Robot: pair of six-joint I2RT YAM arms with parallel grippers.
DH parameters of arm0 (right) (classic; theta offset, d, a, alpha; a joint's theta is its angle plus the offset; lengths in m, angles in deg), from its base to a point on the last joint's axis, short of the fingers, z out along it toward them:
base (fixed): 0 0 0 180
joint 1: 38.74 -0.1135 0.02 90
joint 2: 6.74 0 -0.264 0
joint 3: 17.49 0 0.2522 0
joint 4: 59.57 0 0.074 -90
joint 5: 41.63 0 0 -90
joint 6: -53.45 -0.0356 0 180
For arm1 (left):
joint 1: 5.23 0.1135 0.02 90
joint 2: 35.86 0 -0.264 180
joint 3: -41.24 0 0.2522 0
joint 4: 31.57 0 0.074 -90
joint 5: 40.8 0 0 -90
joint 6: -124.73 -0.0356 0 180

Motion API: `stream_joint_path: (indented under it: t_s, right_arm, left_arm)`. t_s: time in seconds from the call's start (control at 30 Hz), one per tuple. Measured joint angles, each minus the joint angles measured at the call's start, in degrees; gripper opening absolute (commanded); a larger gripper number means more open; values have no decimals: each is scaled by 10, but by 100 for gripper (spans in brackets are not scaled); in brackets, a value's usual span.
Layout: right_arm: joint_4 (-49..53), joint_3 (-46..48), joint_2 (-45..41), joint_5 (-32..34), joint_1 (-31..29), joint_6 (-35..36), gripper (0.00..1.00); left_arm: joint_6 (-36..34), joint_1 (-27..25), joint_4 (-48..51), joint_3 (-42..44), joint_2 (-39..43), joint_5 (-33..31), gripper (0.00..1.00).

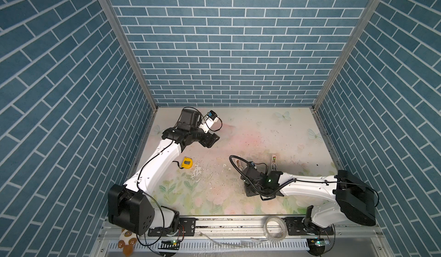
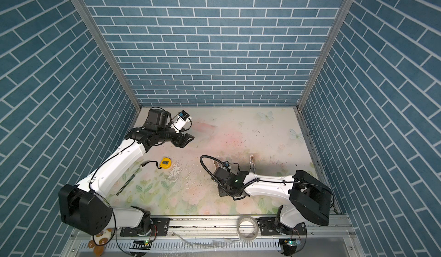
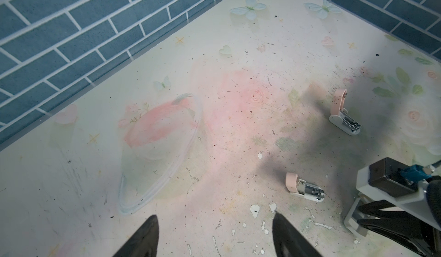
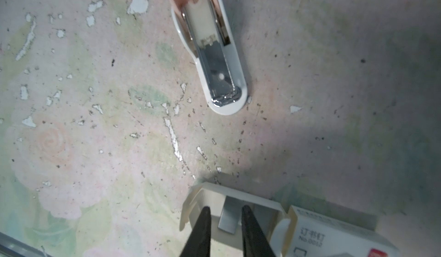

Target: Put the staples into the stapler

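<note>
1 staple strip (image 4: pixel 229 216) btwn r jaws, in carton tray (image 4: pixel 253 197).

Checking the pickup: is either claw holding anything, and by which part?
Left claw is open and holds nothing. Right claw flanks the staple strip on both sides inside the carton tray; whether it grips cannot be told.

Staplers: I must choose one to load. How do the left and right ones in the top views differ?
The right stapler holds its pink lid upright; the left stapler has its lid tipped further back. The left stapler lies just ahead of the right claw; the right stapler stands beside that arm's wrist. Both are pink-and-white and open, metal magazines exposed.
</note>
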Motion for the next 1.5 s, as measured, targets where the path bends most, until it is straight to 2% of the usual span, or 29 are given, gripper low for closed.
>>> stream_joint_path:
  t_s: [1.1,1.5]
  right_arm:
    - [-11,-16,52,18,-10,-14,21]
    - [-3,-28,64,47,-24,-14,15]
  left_arm:
    - [9,0,-5,5,0,9,76]
    - [8,0,-8,8,0,8,76]
